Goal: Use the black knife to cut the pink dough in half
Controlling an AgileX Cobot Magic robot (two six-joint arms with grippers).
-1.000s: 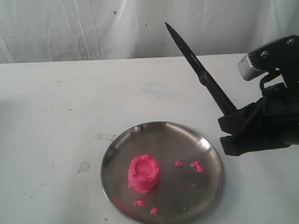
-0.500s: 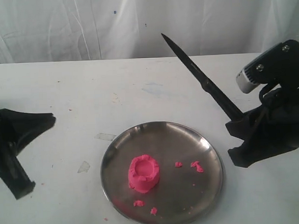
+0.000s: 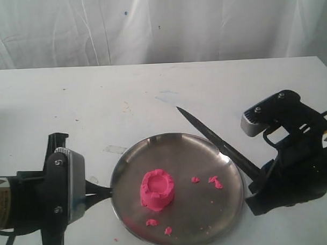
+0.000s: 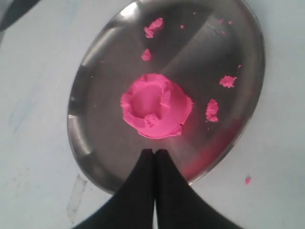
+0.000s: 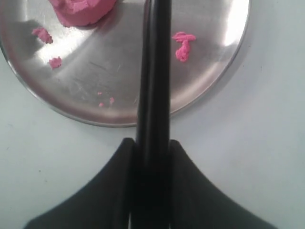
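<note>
The pink dough [image 3: 157, 190] [image 4: 155, 112] [image 5: 83, 9] is a whole cup-shaped lump with a crimped rim, standing left of centre on the round metal plate [image 3: 210, 223] [image 4: 105, 133] [image 5: 119, 71]. My right gripper [image 3: 254, 178] [image 5: 153, 143] is shut on the black knife [image 3: 218, 145] [image 5: 155, 71] by its handle. The blade slants well above the plate's right and far rim, to the right of the dough and apart from it. My left gripper [image 3: 104, 192] [image 4: 155, 151] is shut and holds nothing; its tips sit over the plate's left rim, close to the dough.
Small pink crumbs [image 3: 215, 181] [image 4: 212, 109] [image 5: 182, 45] lie scattered on the plate. Pale tape scraps [image 3: 115, 149] mark the white table left of the plate. A white curtain [image 3: 160, 26] hangs behind the table's far edge.
The right gripper has come down and tilted the knife, still well above the plate. The left arm has moved in from the left to the plate's rim.
</note>
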